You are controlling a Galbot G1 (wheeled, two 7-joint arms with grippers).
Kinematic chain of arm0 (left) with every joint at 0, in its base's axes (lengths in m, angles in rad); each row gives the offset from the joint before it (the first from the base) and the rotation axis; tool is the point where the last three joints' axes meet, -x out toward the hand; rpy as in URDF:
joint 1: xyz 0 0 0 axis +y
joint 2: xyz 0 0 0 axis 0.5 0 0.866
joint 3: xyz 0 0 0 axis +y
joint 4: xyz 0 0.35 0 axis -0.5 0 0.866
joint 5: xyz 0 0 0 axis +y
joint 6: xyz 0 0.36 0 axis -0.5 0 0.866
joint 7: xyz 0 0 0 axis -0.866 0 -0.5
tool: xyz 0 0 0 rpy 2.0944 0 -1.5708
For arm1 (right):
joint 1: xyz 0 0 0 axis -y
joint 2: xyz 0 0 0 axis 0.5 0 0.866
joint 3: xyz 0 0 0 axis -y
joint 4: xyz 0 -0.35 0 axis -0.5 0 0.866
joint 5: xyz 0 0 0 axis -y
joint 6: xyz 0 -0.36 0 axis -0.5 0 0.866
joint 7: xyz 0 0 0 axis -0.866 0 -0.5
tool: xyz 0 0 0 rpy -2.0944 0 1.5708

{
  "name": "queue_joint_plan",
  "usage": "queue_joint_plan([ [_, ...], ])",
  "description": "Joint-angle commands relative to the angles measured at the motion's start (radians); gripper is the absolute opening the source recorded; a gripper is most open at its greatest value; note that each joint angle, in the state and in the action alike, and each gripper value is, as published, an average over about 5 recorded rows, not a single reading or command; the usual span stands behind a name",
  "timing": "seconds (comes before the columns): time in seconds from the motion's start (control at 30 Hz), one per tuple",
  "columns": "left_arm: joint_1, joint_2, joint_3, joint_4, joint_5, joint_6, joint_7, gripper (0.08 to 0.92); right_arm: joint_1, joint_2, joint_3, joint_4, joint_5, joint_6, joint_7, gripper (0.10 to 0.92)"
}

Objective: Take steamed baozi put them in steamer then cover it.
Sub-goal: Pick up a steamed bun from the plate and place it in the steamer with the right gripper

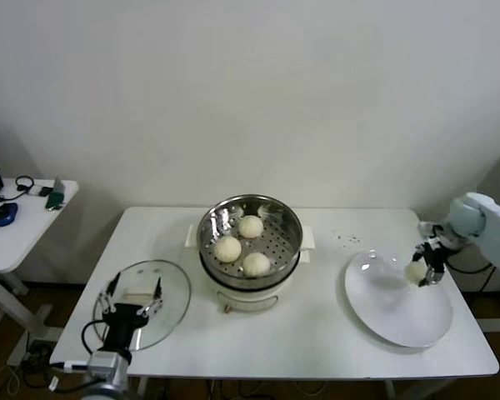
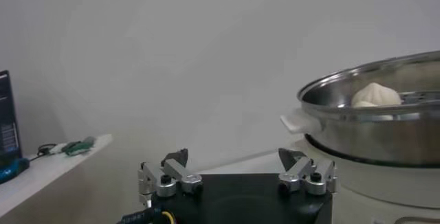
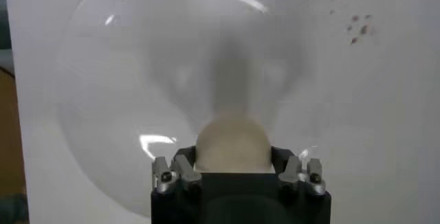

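So counting buns: four steamed baozi in total, and three of them [image 1: 250, 226] [image 1: 227, 248] [image 1: 256, 263] are already sitting inside the steamer [image 1: 292, 218], spread out on the perforated metal bottom, not quite touching each other. The steamer itself is standing in the middle of the white table [image 1: 317, 333] on its white pot base. The fourth baozi [image 1: 415, 272] is up above the white plate [image 1: 396, 321] on the robot's right side, over the plate's back right part, and the right gripper [image 1: 425, 268] is sitting right on it. In the right wrist view that baozi [image 3: 232, 143] is filling the gap between the two fingers [image 3: 180, 169], which are pressing in against its sides, so the claw is clamped on the bun; it's lifted off the plate, not resting there. One cover [image 1: 168, 308], the glass lid with the cream bar handle, is lying flat on the table to the left of the steamer, just beside it, so the steamer is uncovered. The left gripper [image 1: 135, 293] is hovering over that cover with its fingers spread wide apart, holding nothing. There's also one small side table [image 1: 25, 225] off to the left with a mouse and some cables on it.
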Motion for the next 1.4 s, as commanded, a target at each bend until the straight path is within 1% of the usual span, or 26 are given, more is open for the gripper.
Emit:
queue_joint_plan([
  [0.03, 0.003, -0.011, 0.032, -0.024, 0.01, -0.005, 0.011, 0.823, 0.487, 0.175, -0.417, 0.018, 0.402, -0.074, 0.019, 0.71],
  [0.2, 0.017, -0.005, 0.052, -0.073, 0.032, 0.014, 0.004, 0.823, 0.596, 0.34, -0.51, 0.006, 0.583, -0.118, 0.036, 0.711],
  [0.37, 0.02, -0.001, 0.063, -0.094, 0.056, 0.026, -0.008, 0.823, 0.64, 0.487, -0.586, -0.003, 0.74, -0.145, 0.053, 0.712],
  [0.6, 0.014, 0.009, 0.057, -0.107, 0.049, 0.033, -0.015, 0.823, 0.634, 0.659, -0.649, -0.003, 0.843, -0.173, 0.077, 0.711],
  [0.77, 0.019, 0.02, 0.046, -0.112, 0.043, 0.054, -0.032, 0.823, 0.59, 0.725, -0.665, -0.009, 0.856, -0.179, 0.099, 0.712],
  [0.97, 0.021, 0.042, 0.035, -0.113, 0.032, 0.06, -0.036, 0.823, 0.516, 0.775, -0.674, -0.028, 0.839, -0.184, 0.117, 0.72],
  [1.4, 0.008, 0.06, 0.021, -0.088, 0.013, 0.061, -0.034, 0.823, 0.389, 0.77, -0.675, -0.021, 0.76, -0.193, 0.143, 0.721],
])
